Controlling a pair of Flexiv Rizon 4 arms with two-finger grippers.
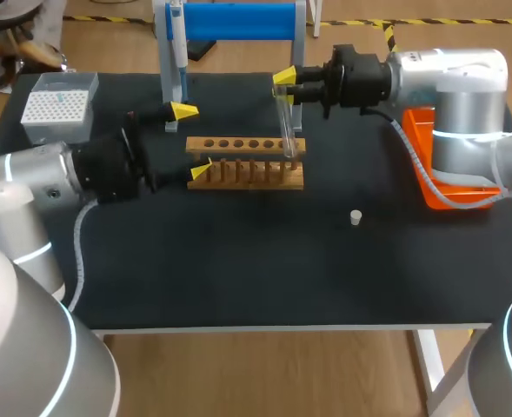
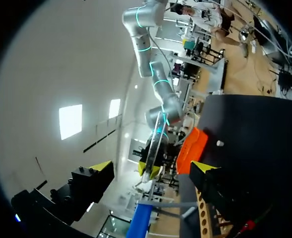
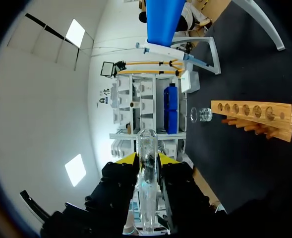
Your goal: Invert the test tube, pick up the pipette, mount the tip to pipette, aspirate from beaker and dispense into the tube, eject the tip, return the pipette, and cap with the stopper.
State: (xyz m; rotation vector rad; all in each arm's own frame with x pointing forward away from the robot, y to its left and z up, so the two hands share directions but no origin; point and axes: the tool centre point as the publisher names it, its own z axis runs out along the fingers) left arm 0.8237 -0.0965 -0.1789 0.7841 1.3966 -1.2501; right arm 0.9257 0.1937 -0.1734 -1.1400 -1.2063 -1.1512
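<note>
You are gripping the tube in your right claw, its long axis lying near level, well above the rack; your left claw is hovering wide open, empty, nearer the pipette

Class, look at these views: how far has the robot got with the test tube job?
Nothing looks finished yet. In hand: the right gripper is shut on the test tube well above the rack. Left to do: the pipette hangs on its stand, the stopper lies loose on the table, and the left gripper is open and empty.
</note>
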